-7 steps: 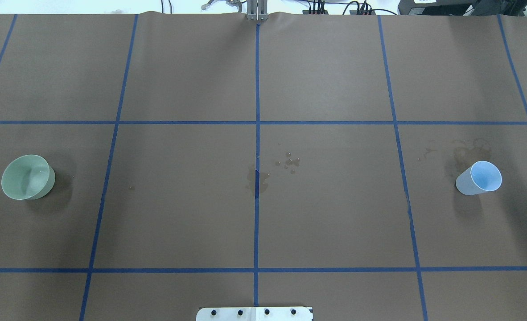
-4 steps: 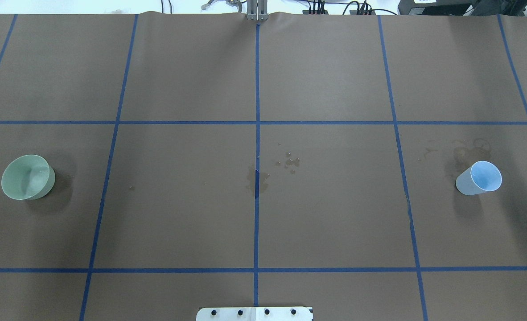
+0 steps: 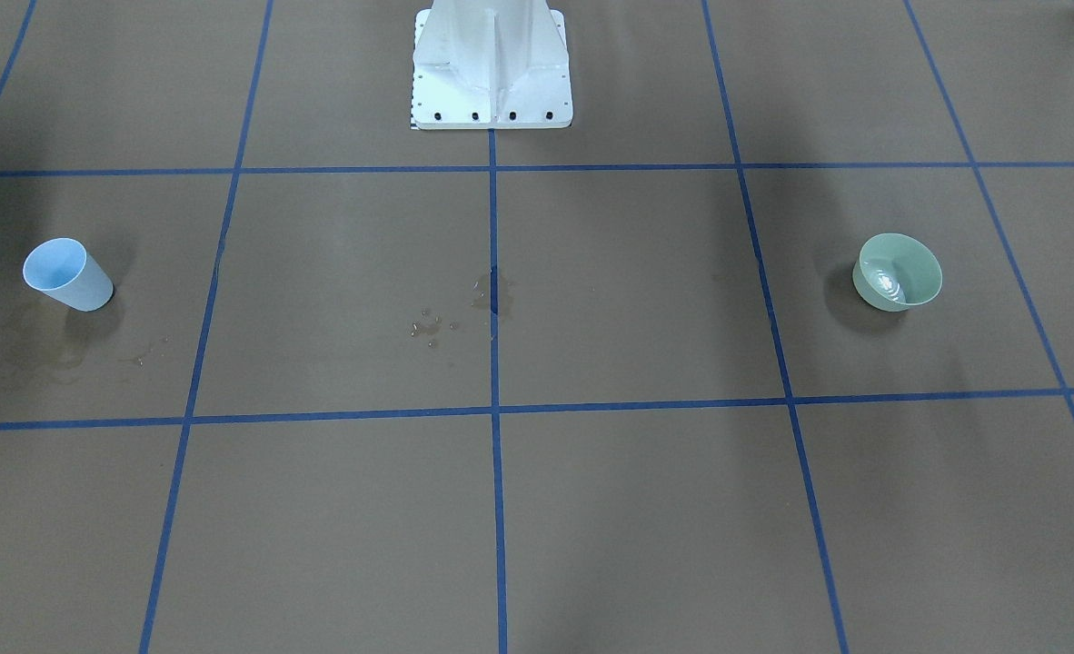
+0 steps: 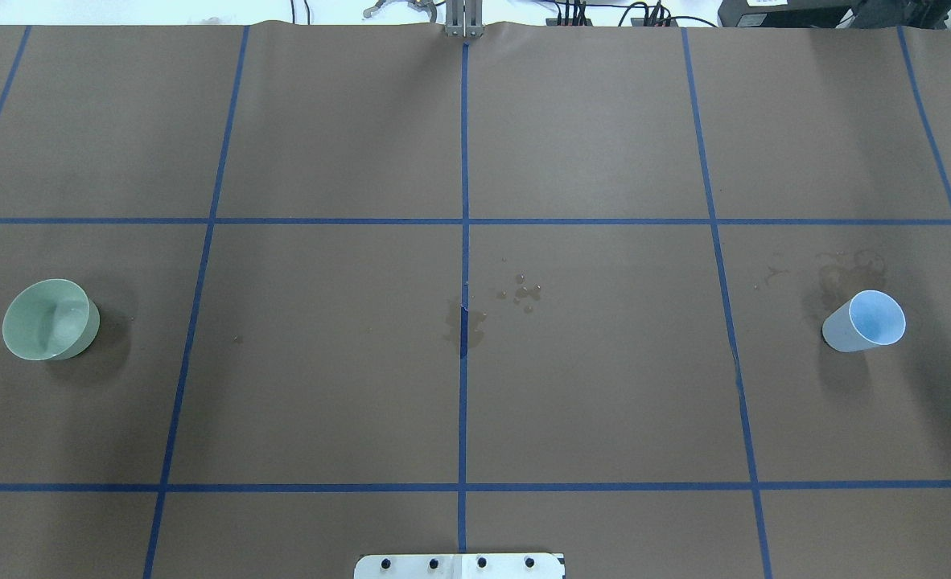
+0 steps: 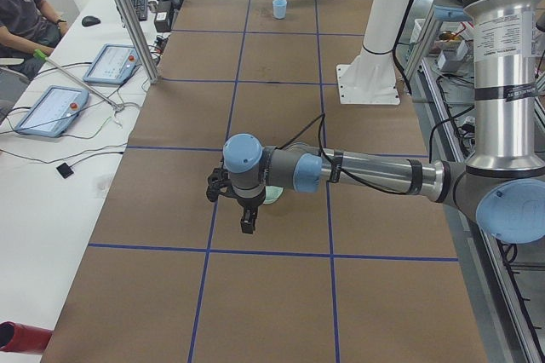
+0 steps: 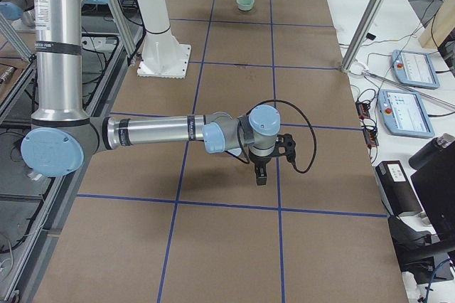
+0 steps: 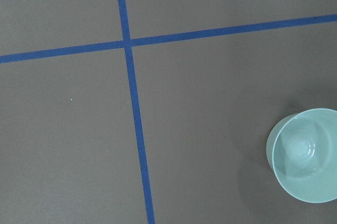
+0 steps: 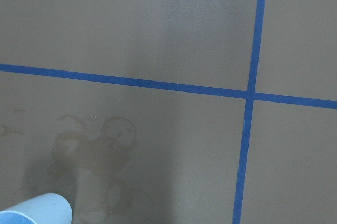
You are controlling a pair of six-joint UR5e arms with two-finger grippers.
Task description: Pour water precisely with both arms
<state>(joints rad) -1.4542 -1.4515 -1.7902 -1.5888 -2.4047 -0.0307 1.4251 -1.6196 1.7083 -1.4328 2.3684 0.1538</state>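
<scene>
Firstly, the pale green round bowl [image 4: 49,319] at 9 o'clock and light blue plastic cup [image 4: 866,322] at 3 o'clock should be grasped squarely; whether the left gripper [image 5: 246,223] and right gripper [image 6: 261,175] are spread cannot be told.

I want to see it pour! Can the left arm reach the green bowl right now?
Probably yes. The left hand hovers close to the green bowl, and nothing stands between them.
</scene>
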